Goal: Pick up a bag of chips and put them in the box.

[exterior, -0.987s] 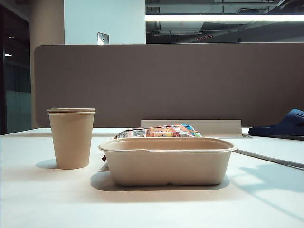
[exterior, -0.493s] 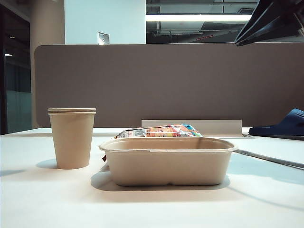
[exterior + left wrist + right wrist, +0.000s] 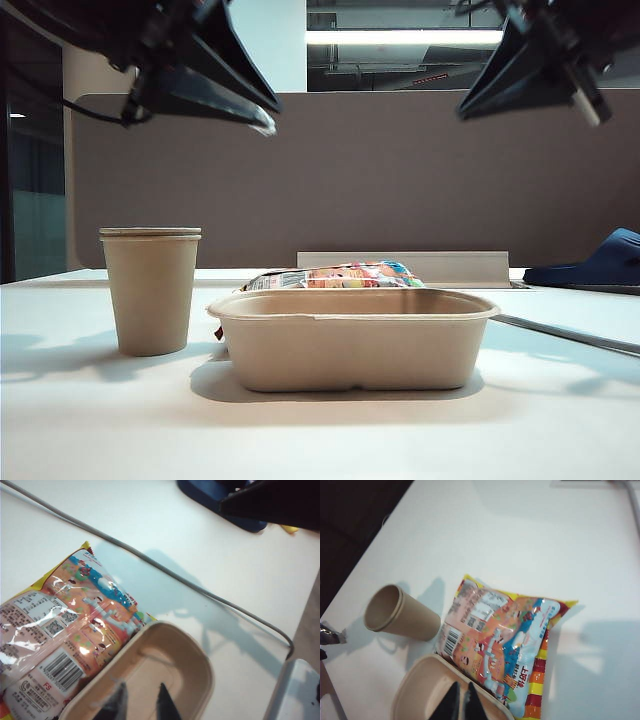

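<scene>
The left gripper (image 3: 262,128) is seen slightly parted high above the box, the bag (image 3: 335,277) is laid flat just behind the empty box (image 3: 352,338), and the right gripper (image 3: 466,108) is held pressed together aloft.

- I now see the left gripper (image 3: 262,122) at upper left of the exterior view; it's absent in both earlier frames.
- The right gripper (image 3: 470,108) is further in and lower than half a second ago.
- New arm shadows on the table (image 3: 560,400).
</scene>
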Robot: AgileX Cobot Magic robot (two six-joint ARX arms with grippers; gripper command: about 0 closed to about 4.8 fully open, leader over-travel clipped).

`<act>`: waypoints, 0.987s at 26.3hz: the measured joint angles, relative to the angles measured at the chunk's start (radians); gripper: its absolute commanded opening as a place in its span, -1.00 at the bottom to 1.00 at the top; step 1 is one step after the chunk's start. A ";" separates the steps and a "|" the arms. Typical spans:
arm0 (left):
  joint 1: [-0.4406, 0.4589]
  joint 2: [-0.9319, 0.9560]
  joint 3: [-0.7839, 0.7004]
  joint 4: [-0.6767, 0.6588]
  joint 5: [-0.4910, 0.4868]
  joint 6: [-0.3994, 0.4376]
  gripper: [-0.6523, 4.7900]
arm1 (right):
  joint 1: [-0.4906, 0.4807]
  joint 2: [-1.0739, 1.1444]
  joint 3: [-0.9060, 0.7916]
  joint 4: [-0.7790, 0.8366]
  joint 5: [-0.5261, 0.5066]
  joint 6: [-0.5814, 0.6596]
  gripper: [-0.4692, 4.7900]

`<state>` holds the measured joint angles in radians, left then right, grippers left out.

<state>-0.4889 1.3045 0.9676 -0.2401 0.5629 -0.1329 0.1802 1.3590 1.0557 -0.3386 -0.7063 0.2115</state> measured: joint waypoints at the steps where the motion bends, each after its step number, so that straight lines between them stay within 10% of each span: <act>1: -0.004 0.020 0.000 0.015 -0.018 0.001 -0.45 | 0.000 0.041 0.008 0.000 -0.005 -0.004 -0.74; 18: -0.005 0.191 0.002 0.154 -0.032 -0.020 -0.23 | 0.000 0.331 0.016 0.177 -0.158 -0.011 -0.73; 26: -0.052 0.190 0.009 0.153 -0.056 0.056 -0.21 | 0.001 0.375 0.020 0.281 -0.171 -0.037 0.02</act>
<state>-0.5411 1.4948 0.9764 -0.0872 0.5068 -0.0765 0.1810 1.7336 1.0760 -0.0578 -0.8768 0.1741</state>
